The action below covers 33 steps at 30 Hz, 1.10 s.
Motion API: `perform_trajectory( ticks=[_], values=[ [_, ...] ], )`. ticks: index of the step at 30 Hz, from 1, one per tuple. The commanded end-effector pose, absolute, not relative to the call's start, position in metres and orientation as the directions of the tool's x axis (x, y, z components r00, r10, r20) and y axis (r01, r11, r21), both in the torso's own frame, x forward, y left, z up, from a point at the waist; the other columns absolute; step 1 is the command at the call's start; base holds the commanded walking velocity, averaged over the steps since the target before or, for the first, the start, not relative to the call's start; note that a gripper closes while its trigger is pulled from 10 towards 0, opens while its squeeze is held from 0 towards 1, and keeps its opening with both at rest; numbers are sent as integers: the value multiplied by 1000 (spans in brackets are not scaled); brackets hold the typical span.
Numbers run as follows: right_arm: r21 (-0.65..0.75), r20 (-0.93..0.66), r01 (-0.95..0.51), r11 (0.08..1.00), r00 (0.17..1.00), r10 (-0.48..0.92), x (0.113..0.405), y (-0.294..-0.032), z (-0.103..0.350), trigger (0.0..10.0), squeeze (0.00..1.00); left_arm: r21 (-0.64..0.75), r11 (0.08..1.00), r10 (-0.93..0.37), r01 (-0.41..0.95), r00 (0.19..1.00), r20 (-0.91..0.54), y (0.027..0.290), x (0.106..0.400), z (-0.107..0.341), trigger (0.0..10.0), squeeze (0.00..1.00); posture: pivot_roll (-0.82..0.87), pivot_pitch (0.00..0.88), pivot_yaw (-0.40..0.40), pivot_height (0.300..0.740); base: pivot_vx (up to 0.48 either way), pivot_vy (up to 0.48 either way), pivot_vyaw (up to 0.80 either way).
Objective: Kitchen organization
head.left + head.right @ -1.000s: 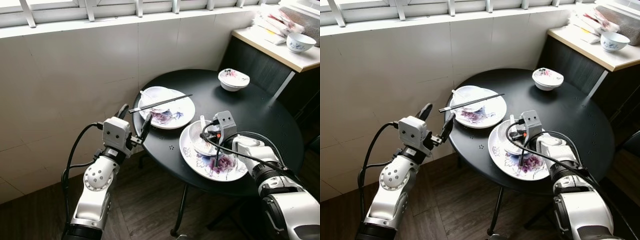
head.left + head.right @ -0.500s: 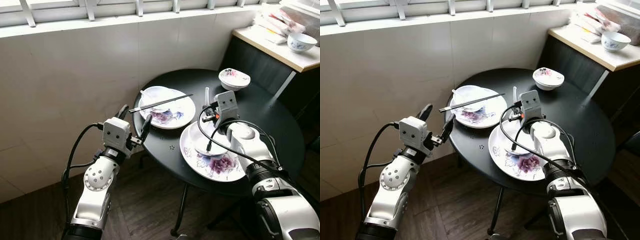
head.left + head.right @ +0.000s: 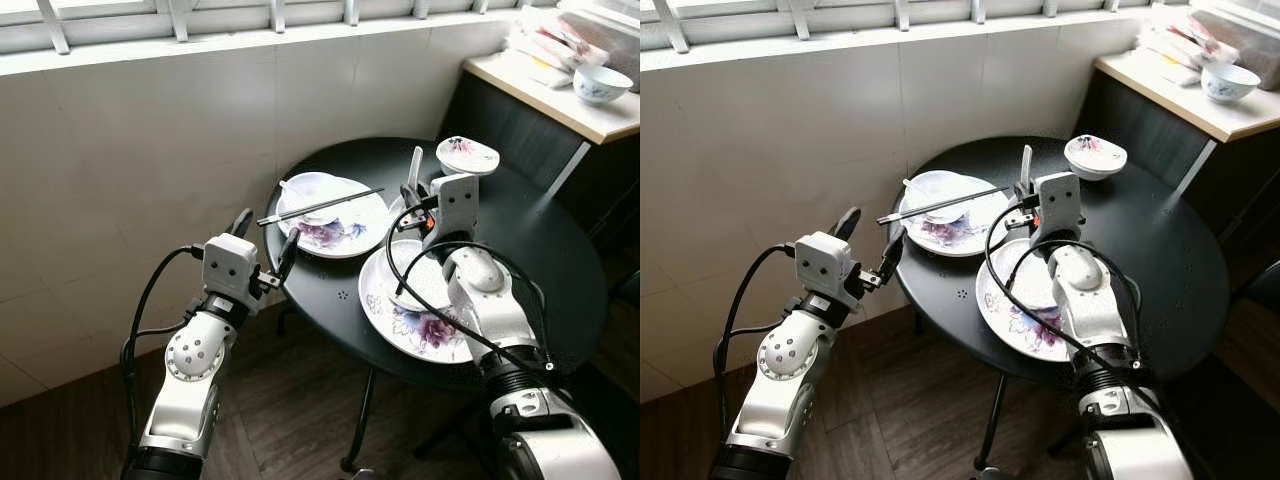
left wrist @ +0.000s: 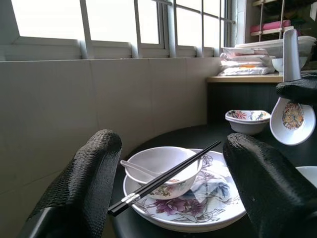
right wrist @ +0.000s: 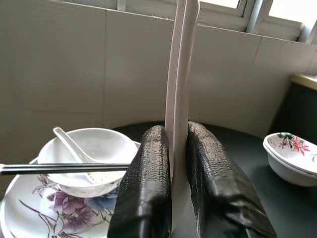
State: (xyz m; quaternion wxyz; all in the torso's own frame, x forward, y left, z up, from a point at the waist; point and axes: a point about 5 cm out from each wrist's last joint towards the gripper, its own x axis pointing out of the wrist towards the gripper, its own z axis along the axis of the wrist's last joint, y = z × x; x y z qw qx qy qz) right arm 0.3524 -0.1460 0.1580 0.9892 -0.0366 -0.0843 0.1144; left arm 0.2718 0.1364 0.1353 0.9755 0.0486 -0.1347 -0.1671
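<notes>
At the left rim of the round black bench (image 3: pixel 520 215), the left end effector (image 3: pixel 262 243) is holding the position it had a second ago, fingers spread wide and gripping nothing, just off the bench edge and clear of the tiled wall (image 3: pixel 150 170) behind it. Directly ahead of it, a floral plate (image 3: pixel 355 225) is carrying a white bowl (image 3: pixel 308 190) with a small spoon (image 4: pixel 136 168) inside, and black chopsticks (image 3: pixel 320 206) are lying across the bowl's rim, overhanging the plate toward the wall. Further right, the right end effector (image 5: pixel 178 163) is clenched on the handle of a white ceramic spoon (image 3: pixel 414 170), now lifted upright above the bench; a second ago it was down at the small bowl (image 3: pixel 418 285) on the near floral plate (image 3: pixel 400 322). That bowl is sitting on the near plate, beside the raised arm. Beyond it, a patterned dish (image 3: pixel 466 156) is standing alone toward the far edge, with open black surface on its right. Past the bench, a wooden counter (image 3: pixel 550 95) is carrying a blue-patterned bowl (image 3: pixel 602 84) and stacked packets (image 3: pixel 545 45).
</notes>
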Motion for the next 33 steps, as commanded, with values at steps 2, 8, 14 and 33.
perform_trajectory(
  ticks=[2, 8, 14, 33],
  values=[
    [-81, 194, -198, 977, 958, 210, 348, -148, 162, 0, 0, 119, 946, -323, 303, 915, 240, 138, 273, 135, 10000, 0, 0, 0, -79, 740, 0, 0, 0],
    [-123, 217, -173, 977, 956, 197, 344, -146, 164, 0, 0, 90, 948, -318, 305, 920, 228, 139, 275, 134, 10000, 0, -1, 0, -77, 740, 0, 131, 533],
    [-130, 223, -182, 975, 953, 207, 343, -142, 164, 0, 0, 90, 949, -316, 303, 919, 237, 138, 275, 136, 10000, 0, 0, 0, -78, 740, 0, 454, 800],
    [-129, 231, -201, 971, 946, 227, 339, -134, 164, 0, 0, 119, 954, -295, 274, 926, 237, 142, 275, 135, 10000, 0, 5, 0, -80, 740, 0, 0, 800]
  ],
)
